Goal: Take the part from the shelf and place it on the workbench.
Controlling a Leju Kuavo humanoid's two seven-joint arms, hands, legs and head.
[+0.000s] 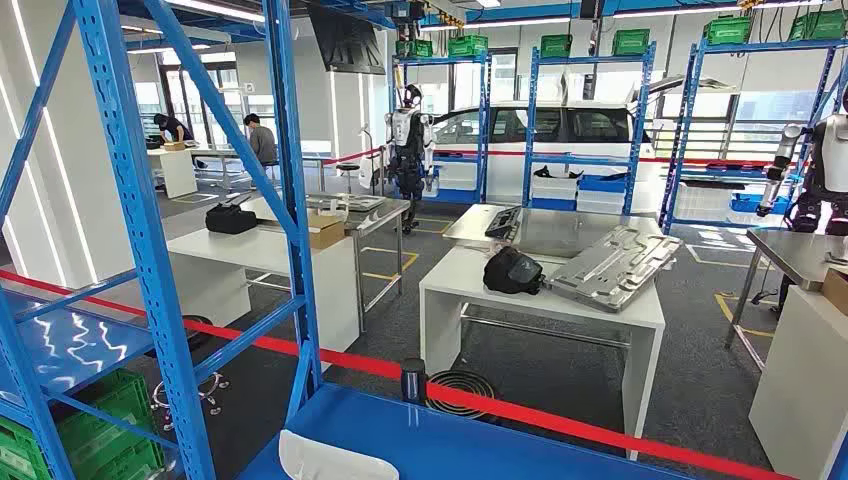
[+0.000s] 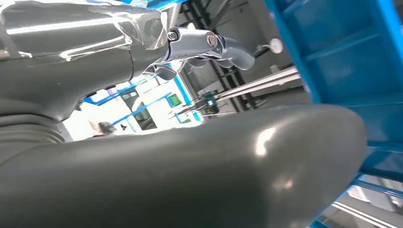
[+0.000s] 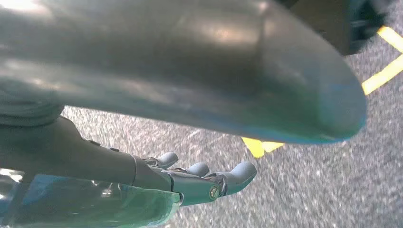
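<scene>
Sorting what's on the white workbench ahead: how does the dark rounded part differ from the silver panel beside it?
The dark part is black, compact and domed; the silver panel is pale metal, flat and ribbed. The panel is far broader and overhangs the table's far edge, while the dark part sits fully on top. Both rest on the white workbench, close together.

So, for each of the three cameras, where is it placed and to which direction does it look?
Head view: high on the body, facing forward and down past the blue shelf to a white workbench.
Left wrist view: behind the left hand, looking up at blue shelving; thumb and fingers show.
Right wrist view: behind the right hand, looking down at grey floor with yellow lines.
Shared: head and left wrist views both show blue shelving.
</scene>
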